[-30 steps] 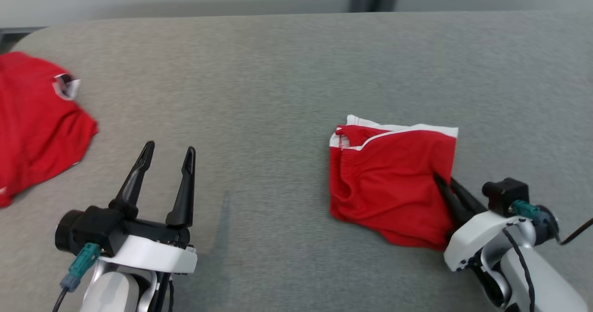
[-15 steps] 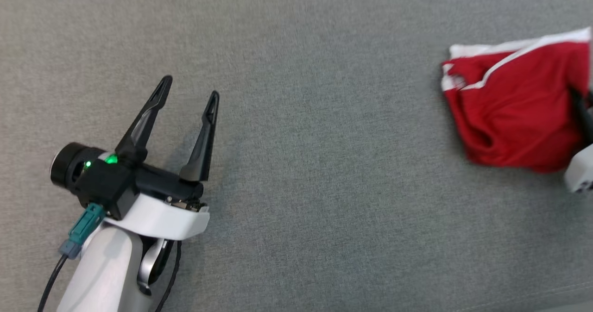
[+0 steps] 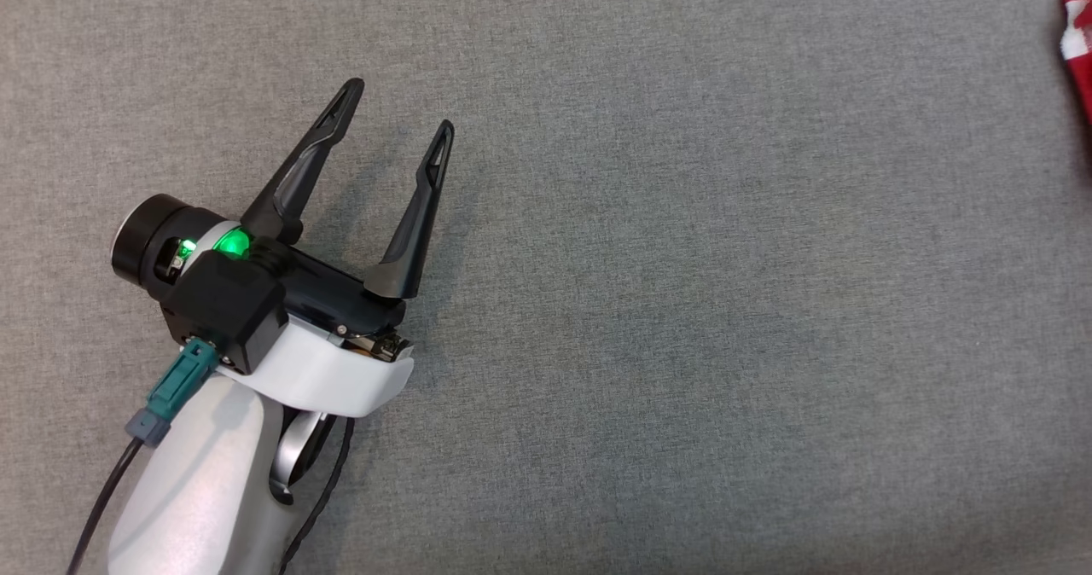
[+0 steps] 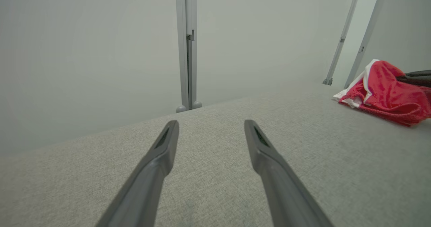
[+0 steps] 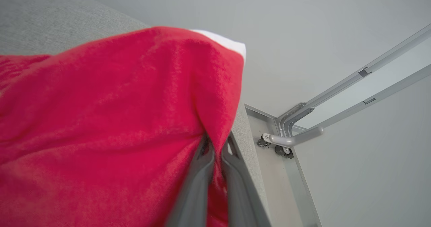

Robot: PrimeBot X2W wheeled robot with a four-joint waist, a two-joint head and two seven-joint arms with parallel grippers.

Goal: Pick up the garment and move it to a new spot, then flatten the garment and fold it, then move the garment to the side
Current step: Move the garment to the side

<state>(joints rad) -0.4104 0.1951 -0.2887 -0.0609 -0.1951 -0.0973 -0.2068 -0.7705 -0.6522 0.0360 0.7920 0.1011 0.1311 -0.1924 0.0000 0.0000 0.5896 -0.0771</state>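
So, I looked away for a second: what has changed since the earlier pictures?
The head camera has swung, so much of the shift is the view's own. Still, the gap between the left gripper and the red garment has widened: the right gripper, shut on its edge, seems to have dragged it rightward along the table. Unchanged: left gripper open and empty, right grip kept.

soft even light, possibly slight blur

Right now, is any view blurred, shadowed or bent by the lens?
Head view: sharp, evenly lit, a soft shadow beside the left tool. Left wrist view: that tool soft-focus, garment crisp, frame posts lean with the wide lens. Right wrist view: garment blurred around the shut right tool.
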